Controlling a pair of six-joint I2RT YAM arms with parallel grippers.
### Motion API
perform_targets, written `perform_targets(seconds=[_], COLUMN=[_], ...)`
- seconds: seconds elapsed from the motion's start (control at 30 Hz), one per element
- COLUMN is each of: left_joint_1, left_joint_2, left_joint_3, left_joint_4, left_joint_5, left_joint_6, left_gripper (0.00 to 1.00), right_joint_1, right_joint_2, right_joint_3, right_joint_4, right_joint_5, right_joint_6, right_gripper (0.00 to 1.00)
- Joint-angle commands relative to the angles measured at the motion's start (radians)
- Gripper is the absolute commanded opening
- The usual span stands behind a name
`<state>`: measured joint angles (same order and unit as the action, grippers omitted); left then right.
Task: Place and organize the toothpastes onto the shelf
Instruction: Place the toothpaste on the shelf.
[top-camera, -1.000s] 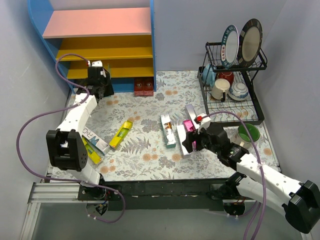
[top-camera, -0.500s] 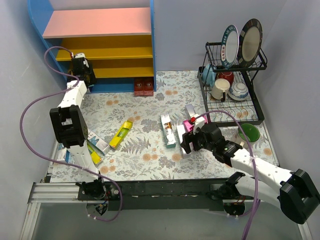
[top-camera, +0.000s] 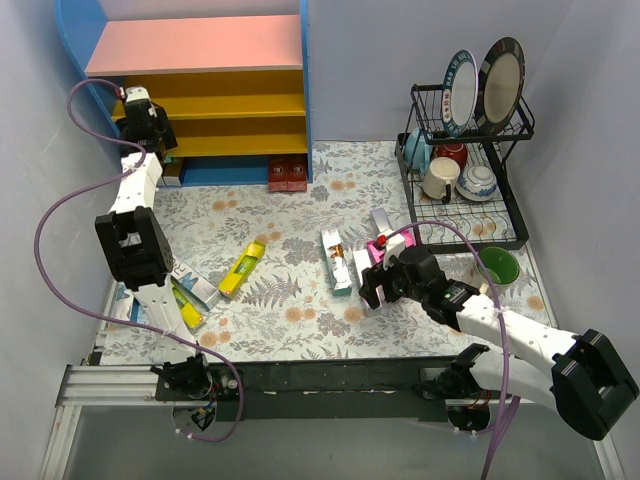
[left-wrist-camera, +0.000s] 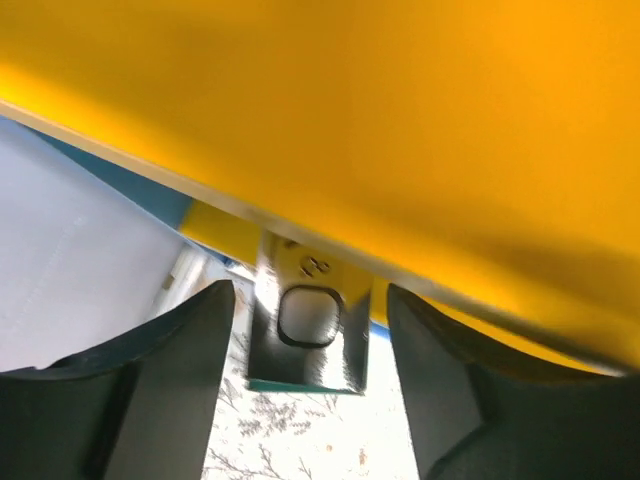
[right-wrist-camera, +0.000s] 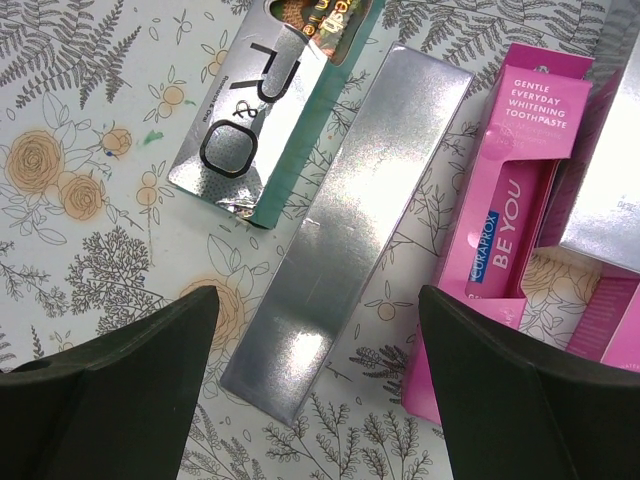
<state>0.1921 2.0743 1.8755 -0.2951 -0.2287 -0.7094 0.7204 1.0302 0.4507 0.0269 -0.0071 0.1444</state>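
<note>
The shelf (top-camera: 200, 46) stands at the back left, with blue sides, a pink top and yellow boards. My left gripper (top-camera: 141, 104) is at its left end, close under a yellow board (left-wrist-camera: 420, 120). It is open, with the end of a silver-and-teal toothpaste box (left-wrist-camera: 310, 335) between the fingers and a thin gap on each side. My right gripper (top-camera: 375, 285) is open and hovers over a silver box (right-wrist-camera: 350, 230). That box lies between a silver-and-teal box (right-wrist-camera: 270, 100) and a pink box (right-wrist-camera: 510, 200). A yellow box (top-camera: 242, 270) lies mid-table.
Two dark red boxes (top-camera: 288, 172) sit at the shelf's foot. More boxes (top-camera: 190, 292) lie by the left arm's base. A black dish rack (top-camera: 465, 170) with plates and cups stands at the back right. A green cup (top-camera: 496, 266) stands near the right arm.
My left gripper has moved left and back along the shelf to its left end. My right gripper is still over the silver box.
</note>
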Motion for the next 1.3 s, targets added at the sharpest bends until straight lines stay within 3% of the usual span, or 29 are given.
perform_targets(seconds=[0.0,0.33,0.57,0.67,0.93,1.27], left_joint_1=[0.006,0.01,0.01,0.01,0.026,0.061], left_joint_2=[0.017,-0.106,-0.131,-0.123,-0.048,0.033], left_joint_3=[0.04,-0.099,-0.144,-0.133,-0.069,0.048], left_joint_4=[0.077,0.07,0.067,0.068,0.079,0.085], left_joint_5=[-0.078,-0.043,-0.021,-0.043,-0.17,-0.17], left_joint_6=[-0.027,-0.143,-0.183,-0.191,-0.183,-0.167], left_gripper=[0.68,0.85,0.88,0.87,0.72,0.72], right_joint_1=[0.002,0.004,0.004,0.004,0.004,0.004], right_joint_2=[-0.001,-0.012,-0.028,-0.033,-0.03,-0.018], right_joint_3=[0.037,0.016,-0.001,-0.006,-0.007,-0.003], right_joint_4=[0.047,0.059,0.065,0.068,0.071,0.074], right_joint_5=[-0.016,-0.024,-0.025,-0.021,-0.022,-0.025], right_joint_6=[-0.017,-0.017,-0.014,-0.014,-0.014,-0.017], right_gripper=[0.89,0.89,0.89,0.89,0.89,0.89])
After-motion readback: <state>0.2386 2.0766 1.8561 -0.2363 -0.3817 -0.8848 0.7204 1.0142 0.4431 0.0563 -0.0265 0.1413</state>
